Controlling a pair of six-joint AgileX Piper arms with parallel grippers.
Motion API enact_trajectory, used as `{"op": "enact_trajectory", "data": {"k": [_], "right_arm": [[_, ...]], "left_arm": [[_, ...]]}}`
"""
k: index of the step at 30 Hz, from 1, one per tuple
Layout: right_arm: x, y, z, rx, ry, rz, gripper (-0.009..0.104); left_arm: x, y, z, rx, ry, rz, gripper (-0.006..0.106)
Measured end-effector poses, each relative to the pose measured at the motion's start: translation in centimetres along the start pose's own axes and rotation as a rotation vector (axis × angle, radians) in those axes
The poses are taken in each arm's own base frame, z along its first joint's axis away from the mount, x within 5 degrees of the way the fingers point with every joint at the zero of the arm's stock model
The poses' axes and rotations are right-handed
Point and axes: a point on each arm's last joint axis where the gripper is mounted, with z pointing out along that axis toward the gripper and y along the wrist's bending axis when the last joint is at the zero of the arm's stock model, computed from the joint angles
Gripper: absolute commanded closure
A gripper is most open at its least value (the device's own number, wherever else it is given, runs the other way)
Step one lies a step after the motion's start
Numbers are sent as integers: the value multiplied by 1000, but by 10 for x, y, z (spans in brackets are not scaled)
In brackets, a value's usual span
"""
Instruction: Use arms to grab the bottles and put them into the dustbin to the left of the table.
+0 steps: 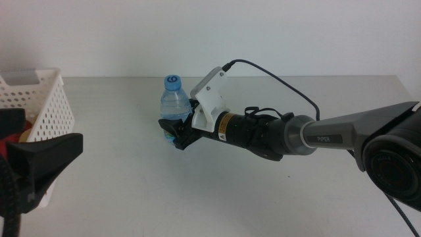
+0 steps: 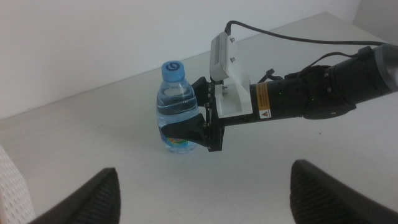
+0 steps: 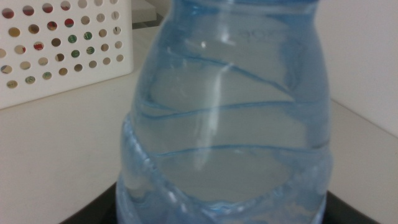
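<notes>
- Standing upright near the middle of the desk [image 1: 296,191] is the clear bottle [image 1: 173,100] with a blue cap, the only bottle I can count out on the desk.
- Its lower part sits in the right claw [image 1: 176,129], which is clamped on it from the right side.
- This looks like the grabbing step: the bottle is held but I can't tell if it is lifted.
- Next, I think, the right claw will open.
- One white dustbin [image 1: 41,108] waits at the desk's left edge, with something red and yellow inside.
- The left claw [image 2: 199,199] waits near the dustbin, jaws wide apart, holding nothing.
</notes>
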Motion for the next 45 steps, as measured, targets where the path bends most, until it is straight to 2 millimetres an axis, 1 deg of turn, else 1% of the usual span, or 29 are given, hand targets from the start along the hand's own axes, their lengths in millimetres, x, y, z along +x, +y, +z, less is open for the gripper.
{"op": "enact_trajectory", "data": {"k": [1,2,5,7,8,13,15,17,19,22,24,27,28,31,34,36,40,43,45], "right_arm": [[0,1,0,-1,0,0,81],[0,1,0,-2,2,2,46],[2,1,0,-8,20,14,30],[3,2,0,-9,39,25,23],[3,2,0,-11,40,32,22],[-8,3,-1,-27,36,56,22],[-15,4,-3,-43,62,66,23],[-25,5,-8,-60,95,60,23],[-38,7,-19,-86,131,52,23],[-66,6,-43,-108,145,52,25],[-82,0,-65,-98,157,76,26],[-99,-16,-100,-47,172,121,29],[-101,-19,-110,-35,185,133,29],[-119,-25,-141,1,202,125,31],[-136,-24,-165,22,213,128,32],[-150,-21,-180,23,195,164,32],[-166,-16,-212,14,154,220,32],[-167,-10,-240,54,90,252,32],[-166,0,-259,82,20,241,32]], "left_arm": [[0,0,0,0,0,0,7],[0,0,0,0,0,0,7],[0,0,0,0,0,0,7],[0,0,0,0,0,0,7],[0,0,0,0,0,0,7],[0,0,0,0,0,0,7],[0,0,0,0,0,0,7],[0,0,0,0,0,0,7],[0,0,0,0,0,0,7],[0,0,0,0,0,0,7],[0,0,0,0,0,0,7],[0,0,0,0,0,0,7],[0,0,0,0,0,0,7],[0,0,0,0,0,0,7],[0,0,0,0,0,0,7],[0,0,0,0,0,0,7],[0,0,0,0,0,0,7],[0,0,0,0,0,0,7],[0,0,0,0,0,0,7]]}}
